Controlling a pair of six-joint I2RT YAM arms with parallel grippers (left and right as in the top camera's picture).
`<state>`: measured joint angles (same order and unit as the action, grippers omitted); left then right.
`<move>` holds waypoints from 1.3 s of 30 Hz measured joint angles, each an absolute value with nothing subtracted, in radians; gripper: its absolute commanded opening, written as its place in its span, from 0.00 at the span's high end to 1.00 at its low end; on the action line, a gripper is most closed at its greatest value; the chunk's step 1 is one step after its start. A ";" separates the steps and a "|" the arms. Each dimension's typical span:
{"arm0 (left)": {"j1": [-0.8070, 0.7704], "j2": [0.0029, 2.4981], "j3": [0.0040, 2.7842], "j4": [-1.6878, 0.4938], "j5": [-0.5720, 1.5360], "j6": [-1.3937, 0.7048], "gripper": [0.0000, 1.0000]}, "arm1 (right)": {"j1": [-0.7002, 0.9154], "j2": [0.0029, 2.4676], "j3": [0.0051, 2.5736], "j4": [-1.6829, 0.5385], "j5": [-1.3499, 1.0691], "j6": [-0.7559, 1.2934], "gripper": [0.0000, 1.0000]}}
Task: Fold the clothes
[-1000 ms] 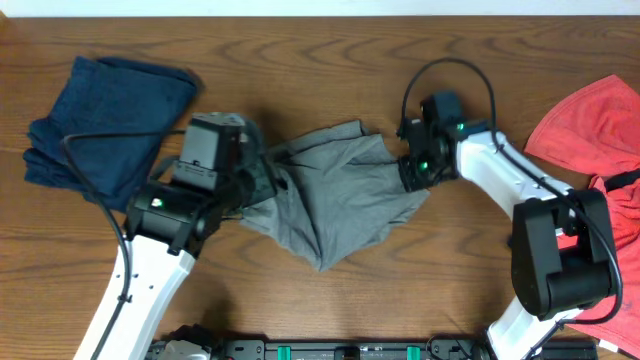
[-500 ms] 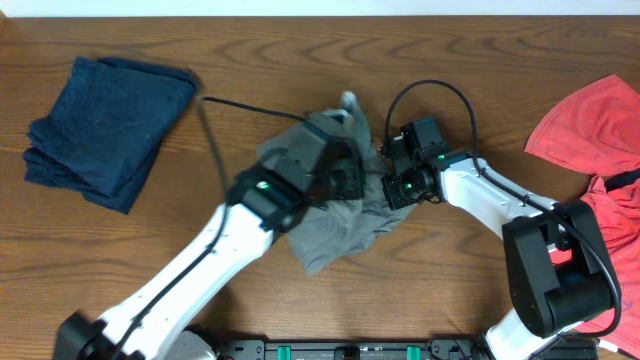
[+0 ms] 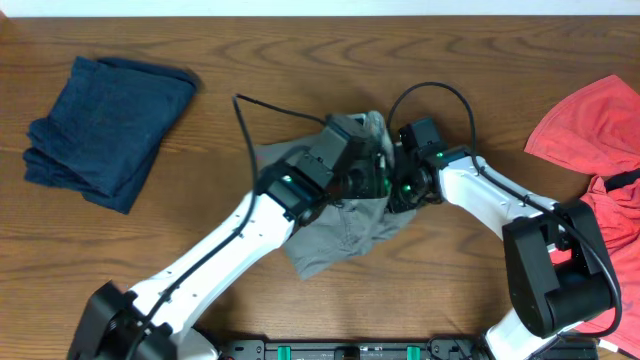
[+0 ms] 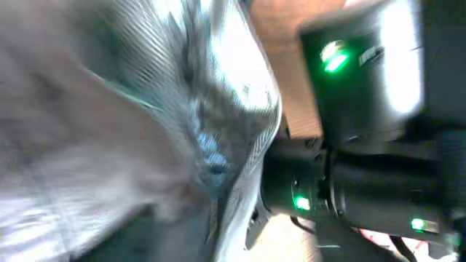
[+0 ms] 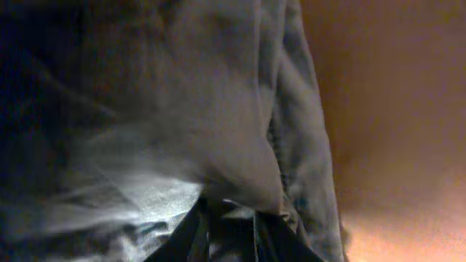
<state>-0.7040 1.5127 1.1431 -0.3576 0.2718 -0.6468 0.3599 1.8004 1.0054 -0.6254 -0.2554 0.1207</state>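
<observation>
A grey garment (image 3: pixel 335 232) lies bunched in the middle of the table, its left side folded over to the right. My left gripper (image 3: pixel 372 178) reaches across it from the lower left and meets my right gripper (image 3: pixel 397 190) at the garment's upper right edge. The left wrist view is blurred: grey cloth (image 4: pixel 109 109) fills its left and the right arm's black body (image 4: pixel 371 182) its right, with my own fingers hidden. In the right wrist view my dark fingers (image 5: pixel 195 234) stand narrowly apart with a fold of the grey cloth (image 5: pixel 182 109) between their tips.
A folded dark blue cloth (image 3: pixel 105 130) lies at the back left. Red clothes (image 3: pixel 590 125) are heaped at the right edge. The right arm's black cable (image 3: pixel 430 95) loops above the two grippers. Bare wooden table (image 3: pixel 300 60) runs along the back.
My left arm has swung right across the table, dragging the garment's left side over its right. The garment has gone from spread out to a narrow bunch. The right gripper shifted slightly left.
</observation>
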 measured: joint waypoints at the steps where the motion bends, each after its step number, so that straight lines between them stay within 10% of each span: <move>1: -0.687 1.492 1.143 -0.358 0.275 -0.627 0.12 | 0.356 1.798 1.019 -0.682 -0.249 0.128 0.77; 18: -0.272 1.557 1.166 -0.375 0.203 -0.515 0.09 | 0.246 1.389 1.391 -0.980 -0.350 0.122 0.73; 34: -0.272 1.864 1.166 -0.538 0.233 -0.492 0.09 | 0.469 1.583 0.991 -0.848 -0.429 0.181 0.76; 39: -0.272 1.870 1.166 -0.678 0.241 -0.491 0.24 | 0.443 1.644 0.898 -0.757 -0.266 0.286 0.77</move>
